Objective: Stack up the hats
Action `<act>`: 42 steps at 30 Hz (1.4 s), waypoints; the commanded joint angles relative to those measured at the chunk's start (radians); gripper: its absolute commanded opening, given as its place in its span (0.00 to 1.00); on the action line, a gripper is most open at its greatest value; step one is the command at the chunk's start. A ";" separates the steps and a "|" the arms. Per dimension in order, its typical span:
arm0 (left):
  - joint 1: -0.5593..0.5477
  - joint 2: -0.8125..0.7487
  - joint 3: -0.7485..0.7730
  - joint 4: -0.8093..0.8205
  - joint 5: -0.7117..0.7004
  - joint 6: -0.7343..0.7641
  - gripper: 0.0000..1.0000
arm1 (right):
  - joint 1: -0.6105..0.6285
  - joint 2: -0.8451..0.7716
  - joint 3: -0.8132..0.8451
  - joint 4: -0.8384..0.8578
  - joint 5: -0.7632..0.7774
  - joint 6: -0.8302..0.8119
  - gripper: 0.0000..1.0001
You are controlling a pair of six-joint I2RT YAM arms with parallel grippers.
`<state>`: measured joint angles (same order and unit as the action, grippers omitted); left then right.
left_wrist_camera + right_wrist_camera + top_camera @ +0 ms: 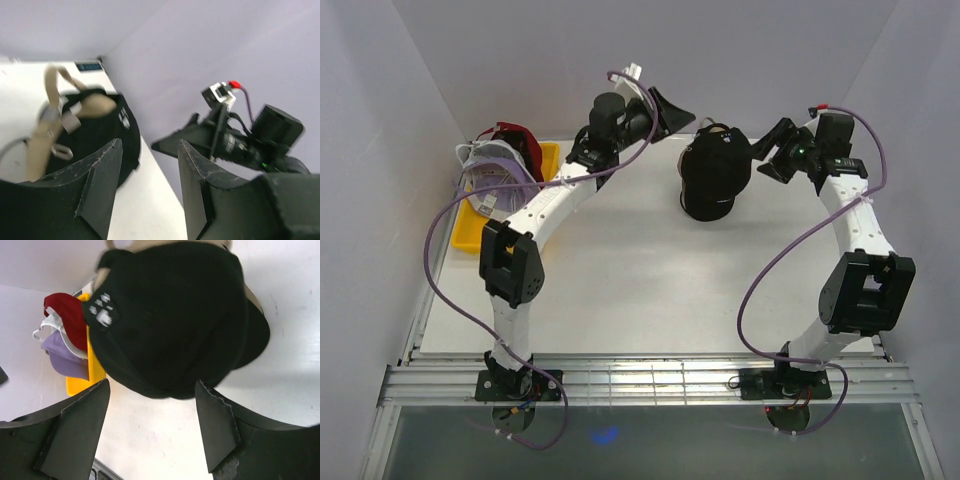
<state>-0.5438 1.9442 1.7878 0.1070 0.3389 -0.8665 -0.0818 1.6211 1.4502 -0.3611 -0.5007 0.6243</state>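
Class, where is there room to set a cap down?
Free: table between left arm and right arm, nearer than the black cap. Crowded: far left, yellow tray holding three caps; left end effector and right end effector flanking the black cap.

Four caps (170, 320), one tray (470, 232)

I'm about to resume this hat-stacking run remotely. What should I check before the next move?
1. Left gripper open, empty: ok.
2. Right gripper open, facing black cap: ok.
3. Black cap gripped: not ok, it lies free on the table.
4. Red, white and lavender caps piled at yellow tray: ok.
5. Right fingers touching the black cap: cannot tell.
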 commanded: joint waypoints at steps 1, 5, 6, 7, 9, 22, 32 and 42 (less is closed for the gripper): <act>0.059 0.177 0.299 -0.297 -0.039 0.148 0.59 | 0.023 0.048 0.113 -0.071 0.066 -0.028 0.75; 0.117 0.387 0.635 -0.382 0.066 0.187 0.58 | 0.037 0.089 0.200 -0.110 0.099 -0.040 0.75; 0.139 0.400 0.634 -0.369 0.083 0.196 0.58 | 0.037 0.098 0.222 -0.116 0.114 -0.044 0.75; 0.149 0.394 0.601 -0.298 0.109 0.202 0.58 | 0.039 0.105 0.234 -0.125 0.123 -0.051 0.75; 0.171 0.381 0.512 -0.230 0.167 0.228 0.59 | 0.045 0.124 0.272 -0.147 0.151 -0.070 0.75; 0.166 0.449 0.438 0.049 0.287 0.215 0.65 | 0.165 0.290 0.531 -0.229 0.330 -0.152 0.84; 0.134 0.415 0.345 0.085 0.255 0.228 0.65 | 0.232 0.425 0.593 -0.239 0.349 -0.218 0.85; 0.133 0.352 0.268 0.105 0.131 0.213 0.65 | 0.238 0.444 0.564 -0.200 0.254 -0.305 0.85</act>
<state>-0.4126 2.4245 2.0850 0.1665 0.5446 -0.6548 0.1406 2.0247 2.0388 -0.5377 -0.2104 0.3977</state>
